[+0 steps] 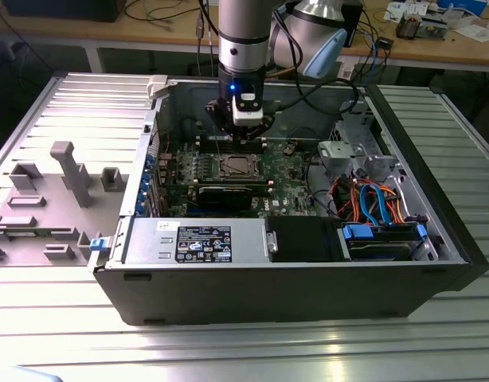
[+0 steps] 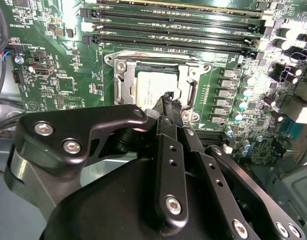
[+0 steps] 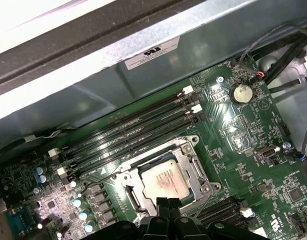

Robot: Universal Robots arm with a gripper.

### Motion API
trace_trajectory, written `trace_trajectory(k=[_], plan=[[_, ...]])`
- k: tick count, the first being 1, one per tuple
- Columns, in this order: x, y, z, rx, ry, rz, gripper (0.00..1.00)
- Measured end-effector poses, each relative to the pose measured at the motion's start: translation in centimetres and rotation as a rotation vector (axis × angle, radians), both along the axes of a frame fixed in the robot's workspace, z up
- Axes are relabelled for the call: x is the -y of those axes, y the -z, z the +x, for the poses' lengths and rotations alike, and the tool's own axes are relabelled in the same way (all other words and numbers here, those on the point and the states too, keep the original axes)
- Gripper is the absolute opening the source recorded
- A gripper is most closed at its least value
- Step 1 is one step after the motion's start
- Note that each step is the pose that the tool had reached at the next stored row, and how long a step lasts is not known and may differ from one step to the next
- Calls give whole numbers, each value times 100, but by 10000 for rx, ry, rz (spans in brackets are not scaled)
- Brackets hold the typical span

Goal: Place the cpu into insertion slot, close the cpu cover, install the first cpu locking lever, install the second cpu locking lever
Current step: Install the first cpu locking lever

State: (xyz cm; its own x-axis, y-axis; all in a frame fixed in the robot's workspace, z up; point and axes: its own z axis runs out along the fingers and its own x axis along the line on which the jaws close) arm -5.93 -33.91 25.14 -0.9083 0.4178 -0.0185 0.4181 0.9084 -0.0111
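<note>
The gripper's (image 2: 169, 100) black linkage looms closest in the second wrist view, tapering to two slim fingertips (image 2: 166, 97) clenched together with nothing between them; in the first wrist view the same tips (image 3: 163, 204) press pad to pad at the near edge of the socket; whether they touch the metal below cannot be told. Just beyond them the cpu (image 2: 156, 84) lies flat, silvery top up, seated in the insertion slot (image 2: 153, 67), of which a dark strip shows along one side of the chip; the cpu cover (image 2: 121, 75) lies down around it, its square window framing the chip; the state of the locking levers cannot be made out. Past the socket run the long black memory slots (image 2: 168, 30), parallel to one another, on the green motherboard (image 2: 68, 60). In the exterior view the arm reaches down into the open computer case (image 1: 268, 290), the gripper low over the board between the socket and the case's far wall; a grey power supply (image 1: 197, 239) lies along the near wall.
</note>
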Motion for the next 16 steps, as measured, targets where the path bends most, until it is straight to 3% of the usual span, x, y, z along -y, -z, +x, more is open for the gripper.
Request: trace_trajectory(k=[16], plan=[[0, 0, 0, 0, -228, 0, 11]])
